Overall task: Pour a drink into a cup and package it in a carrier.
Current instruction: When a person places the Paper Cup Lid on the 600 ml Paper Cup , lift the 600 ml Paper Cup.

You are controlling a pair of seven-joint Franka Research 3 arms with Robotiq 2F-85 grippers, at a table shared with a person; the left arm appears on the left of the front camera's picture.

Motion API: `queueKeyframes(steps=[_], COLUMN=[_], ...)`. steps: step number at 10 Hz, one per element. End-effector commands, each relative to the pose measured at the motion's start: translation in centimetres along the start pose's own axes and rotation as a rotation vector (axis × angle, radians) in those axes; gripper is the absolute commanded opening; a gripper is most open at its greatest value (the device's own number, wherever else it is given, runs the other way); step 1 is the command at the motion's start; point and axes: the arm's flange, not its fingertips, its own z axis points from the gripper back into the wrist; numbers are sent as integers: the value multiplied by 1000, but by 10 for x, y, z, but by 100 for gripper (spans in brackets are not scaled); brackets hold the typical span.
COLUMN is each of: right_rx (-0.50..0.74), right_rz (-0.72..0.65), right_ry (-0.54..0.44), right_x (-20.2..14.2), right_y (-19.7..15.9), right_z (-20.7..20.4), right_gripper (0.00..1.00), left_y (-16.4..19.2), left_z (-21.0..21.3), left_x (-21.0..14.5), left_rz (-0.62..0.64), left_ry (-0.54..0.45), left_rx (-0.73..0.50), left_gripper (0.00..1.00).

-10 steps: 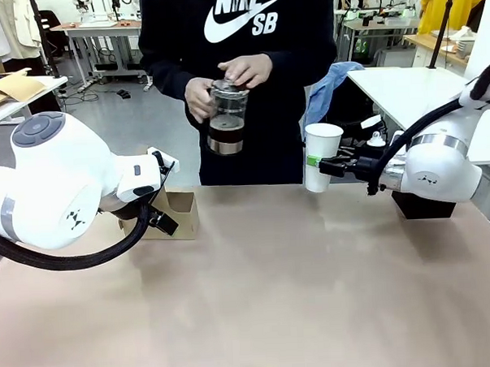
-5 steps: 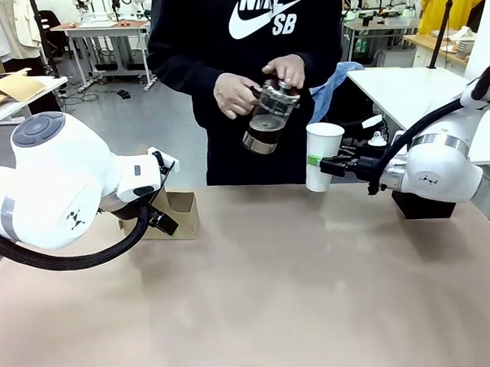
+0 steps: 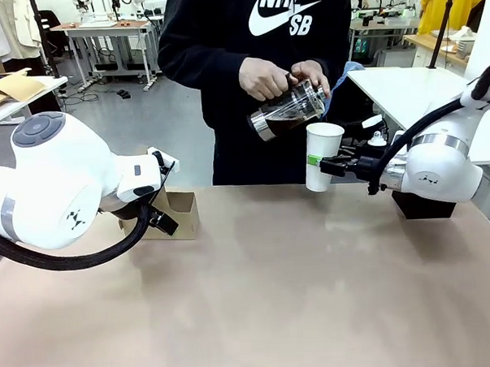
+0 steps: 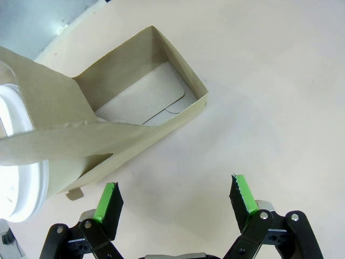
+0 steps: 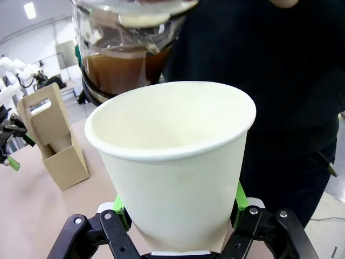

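Observation:
A person at the far side holds the glass press jug point(image 3: 286, 111) in both hands, tilted toward the cup point(image 3: 321, 156), its spout end still higher than its base. The dark brown drink point(image 5: 124, 67) sits in the jug just above the cup's rim. The white paper cup point(image 5: 172, 162) is upright, has no lid and looks dry inside. My right gripper point(image 5: 178, 216) is shut on its lower part and holds it above the table's far edge. The brown cardboard carrier point(image 3: 179, 212) stands at the far left of the table. My left gripper point(image 4: 177, 194) hangs open just beside the carrier point(image 4: 135, 108), touching nothing.
A black box point(image 3: 425, 206) sits under my right arm at the far right. A round white rim point(image 4: 13, 156) shows beside the carrier's handle. The beige table point(image 3: 274, 296) stretches bare across its middle and front. Other tables stand behind the person.
The person has carried the jug to the right and tipped it from upright to a tilt toward the cup, its spout end still higher than its base. Neither arm has moved.

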Motion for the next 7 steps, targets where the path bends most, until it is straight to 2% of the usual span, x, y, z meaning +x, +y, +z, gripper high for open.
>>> queueKeyframes(steps=[1,7], right_rx=[-8,-8], right_rz=[-6,-6], right_ry=[-10,-10], right_x=[3,3], right_y=[3,3], right_z=[-1,-1], right_gripper=[80,80], left_y=[1,1], left_z=[0,0], left_x=[0,0], left_rz=[2,2], left_ry=[-1,-1], left_rx=[-2,-2], left_gripper=[100,100])
